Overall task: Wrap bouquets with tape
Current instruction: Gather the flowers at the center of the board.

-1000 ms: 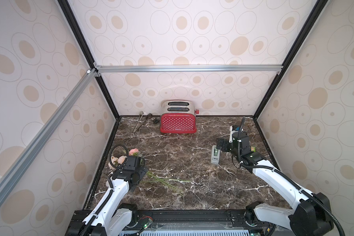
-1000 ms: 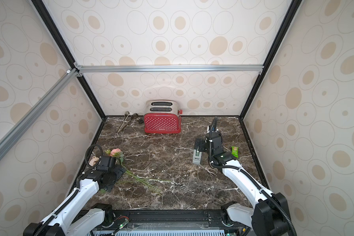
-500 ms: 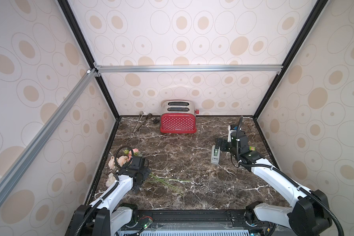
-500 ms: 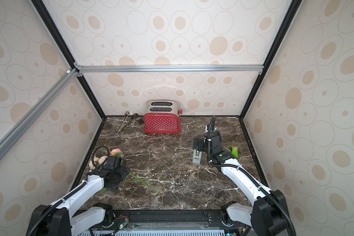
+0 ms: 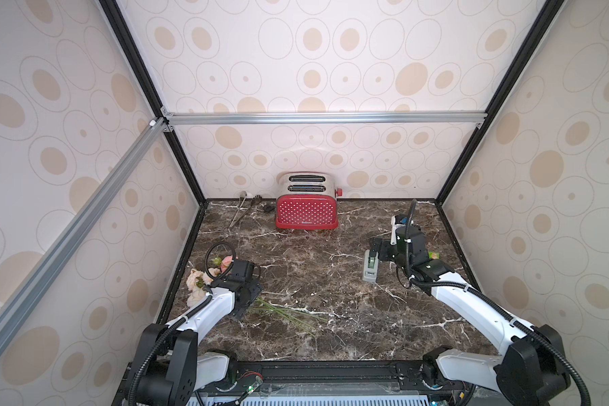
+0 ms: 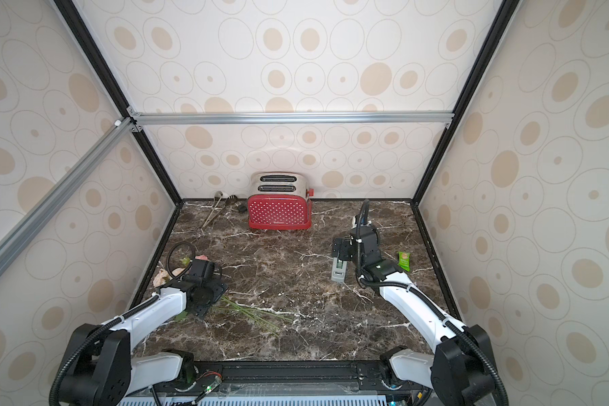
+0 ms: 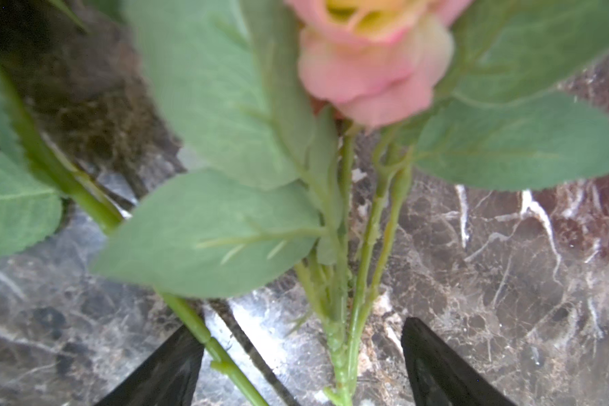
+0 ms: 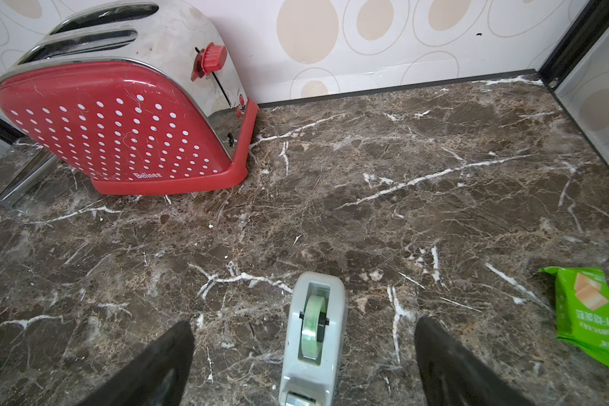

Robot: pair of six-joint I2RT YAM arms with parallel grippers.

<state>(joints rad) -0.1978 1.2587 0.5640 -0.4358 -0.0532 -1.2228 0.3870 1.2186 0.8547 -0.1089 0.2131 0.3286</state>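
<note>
Left gripper [image 7: 299, 327] open astride thin green bouquet [image 7: 208, 232] stems; right gripper [image 8: 305, 321] open high above the table, facing oblong grey tape dispenser [image 8: 296, 355]; veined marble tabletop [image 8: 401, 175].

Both arms: white link shells [image 5: 471, 305], black joint housings [image 5: 529, 360], black corrugated cables [image 5: 407, 246], black tapered fingers [image 8: 148, 369].

A red toaster [image 5: 306, 207] with white dots and a chrome top is seen standing at the back of the dark marble worktop [image 5: 331, 291], close against the wall. Two long metal utensils [image 5: 240, 211] are laid near it toward the back left corner, and a small black object [image 5: 268, 208] is placed between them and the toaster. A green snack packet [image 6: 404, 261] is seen lying flat near the right edge. The walls are papered with beige ovals, and an aluminium bar [image 5: 324, 117] is fixed across the back.
</note>
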